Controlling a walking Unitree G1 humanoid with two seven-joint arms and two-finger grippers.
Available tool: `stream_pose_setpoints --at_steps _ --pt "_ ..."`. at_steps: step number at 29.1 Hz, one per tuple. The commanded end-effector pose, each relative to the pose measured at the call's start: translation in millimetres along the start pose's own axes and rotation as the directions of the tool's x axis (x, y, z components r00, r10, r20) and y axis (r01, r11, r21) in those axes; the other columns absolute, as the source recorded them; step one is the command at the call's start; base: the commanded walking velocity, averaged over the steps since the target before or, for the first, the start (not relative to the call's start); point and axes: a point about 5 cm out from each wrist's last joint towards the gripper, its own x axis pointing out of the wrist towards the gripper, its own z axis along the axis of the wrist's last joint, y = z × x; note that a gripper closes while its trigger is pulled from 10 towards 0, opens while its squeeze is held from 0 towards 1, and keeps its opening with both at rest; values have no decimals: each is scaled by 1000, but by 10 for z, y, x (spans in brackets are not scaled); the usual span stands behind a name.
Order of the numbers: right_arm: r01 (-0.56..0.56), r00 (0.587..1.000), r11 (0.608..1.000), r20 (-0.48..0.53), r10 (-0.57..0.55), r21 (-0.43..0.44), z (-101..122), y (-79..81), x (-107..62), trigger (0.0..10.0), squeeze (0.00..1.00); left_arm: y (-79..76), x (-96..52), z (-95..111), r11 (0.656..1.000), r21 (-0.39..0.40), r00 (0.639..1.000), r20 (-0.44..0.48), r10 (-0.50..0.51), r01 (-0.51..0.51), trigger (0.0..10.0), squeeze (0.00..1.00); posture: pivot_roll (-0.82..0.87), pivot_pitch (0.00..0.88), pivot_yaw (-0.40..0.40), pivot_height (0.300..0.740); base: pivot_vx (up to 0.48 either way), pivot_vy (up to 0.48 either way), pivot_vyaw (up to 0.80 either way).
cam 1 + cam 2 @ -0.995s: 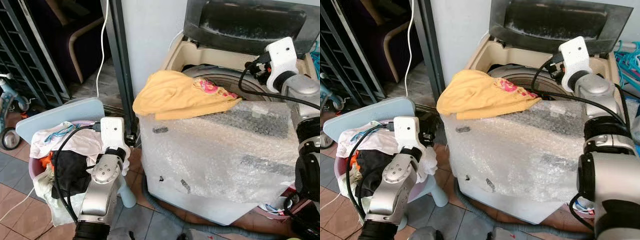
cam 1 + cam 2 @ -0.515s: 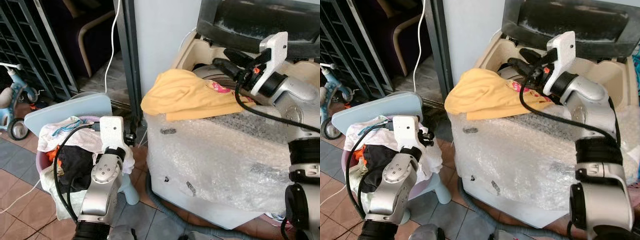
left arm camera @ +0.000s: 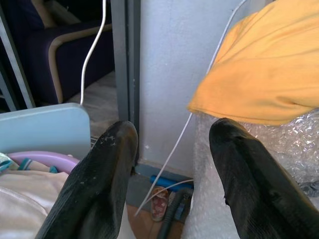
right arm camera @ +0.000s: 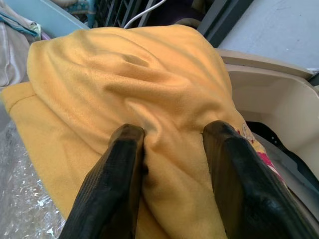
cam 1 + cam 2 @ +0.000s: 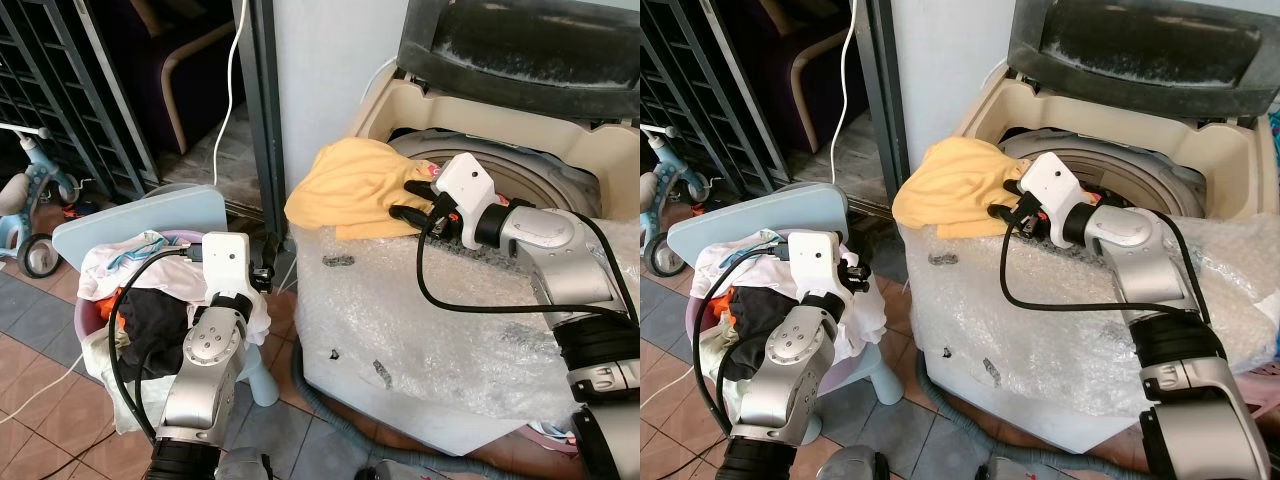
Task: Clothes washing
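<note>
Currently my right pincer [image 4: 169, 149], fingers spread, presses into yellow garment [image 5: 350, 185] on washer rim [image 5: 375, 110]; left pincer [image 3: 172, 169] spread, empty.

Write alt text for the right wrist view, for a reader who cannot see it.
The right tool's two black fingers press, spread open, into a rumpled yellow garment lying beside the washing machine's cream tub rim, with bubble wrap below.

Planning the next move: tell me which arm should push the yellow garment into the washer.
Right. Its pincer is open with both fingers pressed into the yellow garment on the washer rim; the left pincer hangs open by the laundry basket.
</note>
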Motion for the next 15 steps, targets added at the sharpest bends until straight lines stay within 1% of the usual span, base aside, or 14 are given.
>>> stream_pose_setpoints --at_steps 1,2,3,4,6,7,8,9,10,11,12,13,14,15 --pt "68 996 997 -51 -69 -38 -48 -81 3 10000 0 -20 8 -9 1000 3 1000 -8 -5 5 10000 0 -17 6 23 740 0 0 0" --pt "105 991 993 -74 -108 -44 -81 -118 -4 10000 0 -23 7 -9 1000 2 1000 -8 -4 4 10000 0 -18 6 22 740 0 0 0" --pt "204 971 979 -125 -206 -29 -161 -226 -32 10000 0 -27 6 -9 1000 2 1000 -9 -5 5 10000 0 -19 8 22 740 0 0 0" --pt "204 971 979 -125 -206 -29 -161 -226 -32 10000 0 -27 6 -9 1000 2 1000 -9 -5 5 10000 0 -19 8 22 740 0 0 0" --pt "343 922 939 -192 -335 7 -271 -378 -97 10000 0 -30 5 -12 1000 1 1000 -10 -5 5 10000 0 -21 8 23 740 0 0 0" --pt "420 888 907 -220 -403 37 -318 -463 -145 10000 0 -30 5 -13 1000 1 1000 -11 -4 4 10000 0 -20 9 22 740 0 0 0" --pt "551 822 825 -254 -511 125 -381 -615 -253 10000 0 -27 4 -17 1000 1 1000 -12 -3 3 10000 0 -18 9 23 740 0 0 0" --pt "585 802 796 -258 -539 155 -392 -658 -285 10000 0 -26 3 -18 1000 2 1000 -13 -2 2 10000 0 -18 9 23 740 0 0 0" --pt "641 764 748 -229 -603 171 -348 -752 -351 10000 0 -18 2 -19 1000 3 1000 -13 -1 1 10000 0 -18 11 23 740 0 0 0" --pt "662 748 731 -202 -632 165 -299 -803 -385 10000 0 -13 2 -20 1000 4 1000 -14 1 -1 10000 0 -21 11 24 740 0 0 0" --pt "662 748 731 -202 -632 165 -299 -803 -385 10000 0 -13 2 -20 1000 4 1000 -14 1 -1 10000 0 -21 11 24 740 0 0 0" --pt "675 737 720 -183 -650 161 -267 -835 -408 10000 0 -11 1 -21 1000 5 1000 -15 2 -2 10000 0 -21 11 25 740 0 0 0" --pt "675 737 720 -183 -650 161 -267 -835 -408 10000 0 -11 1 -21 1000 5 1000 -15 2 -2 10000 0 -21 11 25 740 0 0 0" --pt "685 729 711 -169 -664 162 -241 -859 -425 10000 0 -8 1 -22 1000 5 1000 -16 2 -2 10000 0 -22 11 25 740 0 0 0"
